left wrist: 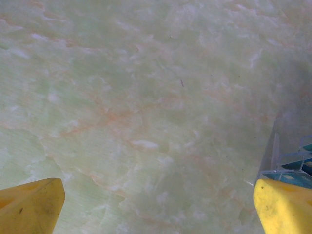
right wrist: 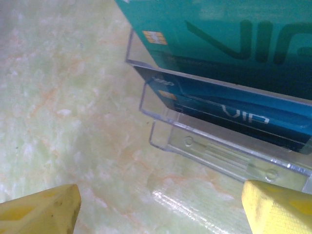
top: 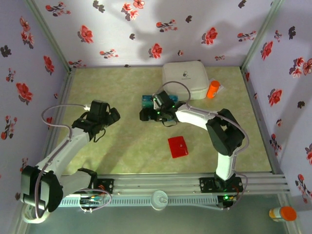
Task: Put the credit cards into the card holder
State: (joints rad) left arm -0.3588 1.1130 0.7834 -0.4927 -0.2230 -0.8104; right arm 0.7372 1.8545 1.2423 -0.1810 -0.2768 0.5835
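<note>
The credit cards stand in a tiered clear plastic stand at mid-table. Up close, a teal-green card sits in one tier and a blue card in the tier in front; the lowest tier holds nothing. My right gripper is open just in front of the stand, low over the table, with nothing between its yellow fingertips. The red card holder lies flat, nearer the front. My left gripper is open over bare table, left of the stand, whose edge shows beside its right fingertip.
A big white rounded case sits at the back, with an orange bottle beside it on the right. Flowered walls close the table on three sides. The right arm's elbow rises right of the card holder.
</note>
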